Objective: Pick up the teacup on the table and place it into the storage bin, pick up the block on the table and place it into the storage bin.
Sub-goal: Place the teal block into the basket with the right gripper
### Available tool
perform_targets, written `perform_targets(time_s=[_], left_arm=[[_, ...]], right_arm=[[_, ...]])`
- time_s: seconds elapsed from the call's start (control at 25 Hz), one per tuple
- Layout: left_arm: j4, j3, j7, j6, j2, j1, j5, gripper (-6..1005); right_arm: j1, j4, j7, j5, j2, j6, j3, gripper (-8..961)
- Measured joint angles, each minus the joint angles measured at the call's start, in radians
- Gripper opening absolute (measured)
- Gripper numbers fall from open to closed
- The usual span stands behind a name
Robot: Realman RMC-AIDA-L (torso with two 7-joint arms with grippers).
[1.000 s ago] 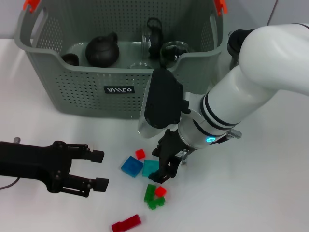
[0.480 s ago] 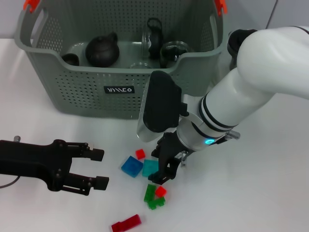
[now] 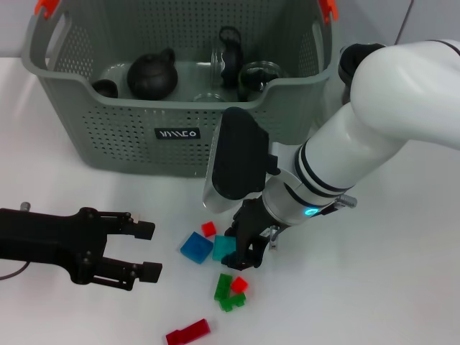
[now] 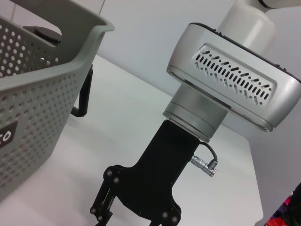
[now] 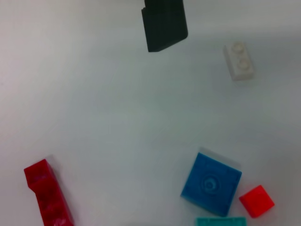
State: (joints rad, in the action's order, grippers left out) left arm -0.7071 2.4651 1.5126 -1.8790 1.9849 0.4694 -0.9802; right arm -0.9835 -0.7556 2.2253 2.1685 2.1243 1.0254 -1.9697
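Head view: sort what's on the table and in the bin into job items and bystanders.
Job items: storage bin; teal block under the right pincer; blue block; small red block; green blocks; long red block.

Bystanders: dark teapot and glass jug in the bin; left pincer, open, idle.

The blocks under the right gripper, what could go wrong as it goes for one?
The right gripper sits low over a tight cluster: the teal block touches the blue block, with a small red block and green blocks nearby. Closing there could nudge or catch a neighbour. The storage bin wall is tall, so a low carry might clip its rim.
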Motion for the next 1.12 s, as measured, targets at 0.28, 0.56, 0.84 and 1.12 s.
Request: perform_targets(time_s=[0.28, 0.56, 0.84, 1.12], left_arm=[[0.000, 0.000, 0.000, 0.000, 0.000, 0.000, 0.000, 853], [0.000, 0.000, 0.002, -0.016, -0.006, 0.000, -0.001, 853], [0.000, 0.001, 0.010, -0.020, -0.006, 0.000, -0.007, 851], [0.000, 0.019, 0.010, -0.021, -0.004, 0.001, -0.010, 853]], right_arm=[[0.003, -0.016, 0.008, 0.000, -0.006, 0.016, -0.008, 430], [0.040, -0.122, 0.013, 0.021, -0.026, 0.098, 0.096, 431], [0.121, -0.405, 0.006, 0.101, -0.028, 0.327, 0.340, 432], [0.111, -0.621, 0.006, 0.056, -0.028, 0.454, 0.596, 431]])
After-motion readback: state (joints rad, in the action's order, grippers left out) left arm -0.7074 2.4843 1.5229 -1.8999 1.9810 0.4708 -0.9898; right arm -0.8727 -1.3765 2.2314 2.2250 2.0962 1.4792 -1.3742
